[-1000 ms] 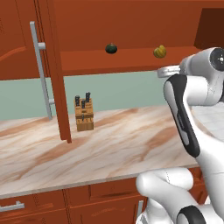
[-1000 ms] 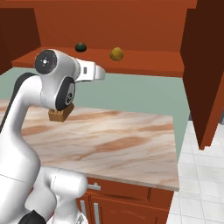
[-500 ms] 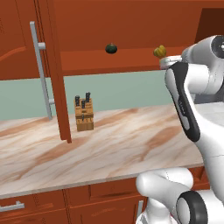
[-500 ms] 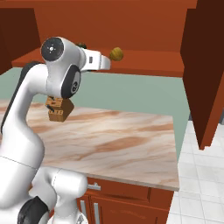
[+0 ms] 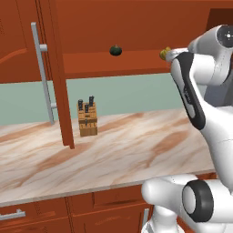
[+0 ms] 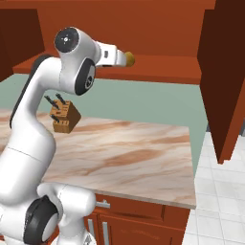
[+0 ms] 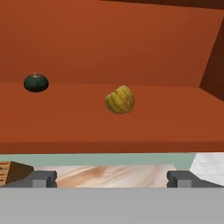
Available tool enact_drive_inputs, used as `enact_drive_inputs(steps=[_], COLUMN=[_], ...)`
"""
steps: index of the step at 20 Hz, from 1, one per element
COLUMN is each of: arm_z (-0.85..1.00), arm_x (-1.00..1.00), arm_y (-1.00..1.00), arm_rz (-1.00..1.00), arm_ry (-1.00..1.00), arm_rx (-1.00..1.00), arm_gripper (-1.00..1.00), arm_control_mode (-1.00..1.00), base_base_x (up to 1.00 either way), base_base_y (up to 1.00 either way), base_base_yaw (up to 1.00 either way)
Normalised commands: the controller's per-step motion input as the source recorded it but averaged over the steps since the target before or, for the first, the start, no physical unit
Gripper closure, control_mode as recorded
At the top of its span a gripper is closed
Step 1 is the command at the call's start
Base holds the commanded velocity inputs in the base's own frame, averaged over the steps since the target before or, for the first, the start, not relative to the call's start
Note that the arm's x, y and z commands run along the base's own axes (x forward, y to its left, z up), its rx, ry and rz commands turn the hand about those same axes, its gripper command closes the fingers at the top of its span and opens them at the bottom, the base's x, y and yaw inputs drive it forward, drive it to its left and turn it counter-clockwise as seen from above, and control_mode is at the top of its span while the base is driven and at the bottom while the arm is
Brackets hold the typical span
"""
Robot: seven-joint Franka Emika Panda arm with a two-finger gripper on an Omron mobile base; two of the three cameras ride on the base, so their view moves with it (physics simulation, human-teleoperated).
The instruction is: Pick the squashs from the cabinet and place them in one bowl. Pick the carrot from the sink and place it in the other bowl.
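Observation:
The cabinet [image 5: 113,66] stands open, its door [image 5: 54,77] swung out at the left. On its shelf sit a dark green squash [image 5: 115,50] [image 7: 36,82] and, to its right, a yellow-green striped squash [image 7: 120,100] [image 6: 129,59] [image 5: 163,53]. My gripper [image 7: 111,179] is open and level with the shelf edge. It points at the striped squash from a short way off, with nothing between its fingers [image 7: 43,178]. The bowls, carrot and sink are out of view.
A wooden knife block [image 5: 88,119] [image 6: 64,116] stands on the marble counter [image 5: 136,145] below the shelf. The left door carries a long grey bar handle [image 5: 43,77]. The right cabinet door [image 6: 222,81] juts out beside the counter's end.
My arm has lifted, and the hand has moved up and forward to the shelf, closer to the striped squash. Both squashes have stayed in place.

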Motion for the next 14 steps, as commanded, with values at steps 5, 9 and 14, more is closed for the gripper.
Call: enact_drive_inputs(steps=[5,9,14], arm_z=[0.03,0.00,-0.04], arm_x=[0.34,0.28,0.24], arm_y=[-0.06,-0.06,-0.05], arm_rz=[-0.01,-0.01,-0.01], arm_ry=[0.02,0.03,0.00], arm_rx=[0.00,0.00,0.00], arm_gripper=[-1.00,-1.00,-1.00], arm_control_mode=[-1.00,-1.00,-1.00], base_base_x=[0.00,0.00,0.00], base_base_y=[0.00,0.00,0.00], base_base_yaw=[0.00,0.00,0.00])
